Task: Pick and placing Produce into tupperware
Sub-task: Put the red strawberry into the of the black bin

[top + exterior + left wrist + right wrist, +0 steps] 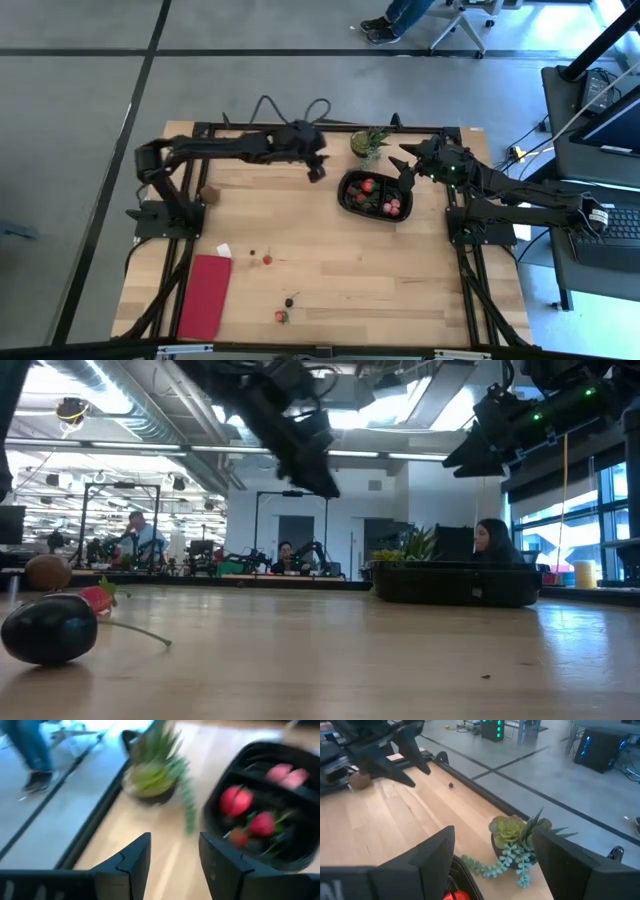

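The black oval tupperware (352, 204) sits on the table's far right part and holds several red and pink produce pieces (236, 801). More produce lies loose toward the near edge: a red piece (267, 259), a dark berry (290, 301) and another red piece (282, 316). My left gripper (318, 172) hangs open in the air just left of the tupperware, holding nothing (175, 837). My right gripper (405, 170) is open above the tupperware's far right rim, also holding nothing (493, 831).
A green potted plant (369, 143) stands at the far edge, between the two grippers. A flat red cloth (205, 296) lies at the near left. A brown ball (210, 195) rests near the left arm's base. Bare wood spreads across the table's middle.
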Robot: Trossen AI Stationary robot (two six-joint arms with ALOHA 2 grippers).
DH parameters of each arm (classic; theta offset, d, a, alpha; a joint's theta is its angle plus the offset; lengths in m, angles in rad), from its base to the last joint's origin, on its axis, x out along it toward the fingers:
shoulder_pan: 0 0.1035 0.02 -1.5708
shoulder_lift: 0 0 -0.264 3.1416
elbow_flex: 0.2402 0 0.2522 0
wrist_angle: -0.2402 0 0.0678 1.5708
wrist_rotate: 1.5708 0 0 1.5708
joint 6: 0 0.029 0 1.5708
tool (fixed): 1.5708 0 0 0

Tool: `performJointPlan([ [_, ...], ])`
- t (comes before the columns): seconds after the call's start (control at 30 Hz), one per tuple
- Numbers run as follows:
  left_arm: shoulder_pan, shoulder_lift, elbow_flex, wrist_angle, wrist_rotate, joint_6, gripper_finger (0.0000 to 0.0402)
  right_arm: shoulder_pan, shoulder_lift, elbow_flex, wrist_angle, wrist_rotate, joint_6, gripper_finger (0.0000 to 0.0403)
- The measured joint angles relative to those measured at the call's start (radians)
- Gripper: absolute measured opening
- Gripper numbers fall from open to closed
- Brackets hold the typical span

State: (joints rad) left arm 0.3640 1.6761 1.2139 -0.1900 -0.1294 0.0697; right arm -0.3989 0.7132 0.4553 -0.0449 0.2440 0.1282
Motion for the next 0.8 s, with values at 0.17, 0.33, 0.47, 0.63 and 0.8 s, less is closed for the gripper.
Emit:
performJointPlan([
  [0.17,0.054,-0.081,-0.092,-0.016,-0.11,0.008,0.0165,0.0,0.0,0.0,0.001,0.0,0.001,0.0268],
  [0.33,0.097,-0.086,-0.103,-0.035,-0.199,0.046,0.0163,0.0,0.005,0.0,0.001,0.0,0.001,0.0268],
  [0.47,0.116,-0.087,-0.103,-0.037,-0.201,0.036,0.0157,0.0,0.009,0.0,0.001,0.0,0.001,0.0268],
  [0.63,0.121,-0.087,-0.103,-0.049,-0.199,-0.002,0.0161,0.0,0.011,0.0,0.0,0.0,0.001,0.0268],
  [0.8,0.118,-0.087,-0.103,-0.09,-0.199,0.018,0.0208,0.0,0.011,0.0,0.001,0.0,0.001,0.0268],
])
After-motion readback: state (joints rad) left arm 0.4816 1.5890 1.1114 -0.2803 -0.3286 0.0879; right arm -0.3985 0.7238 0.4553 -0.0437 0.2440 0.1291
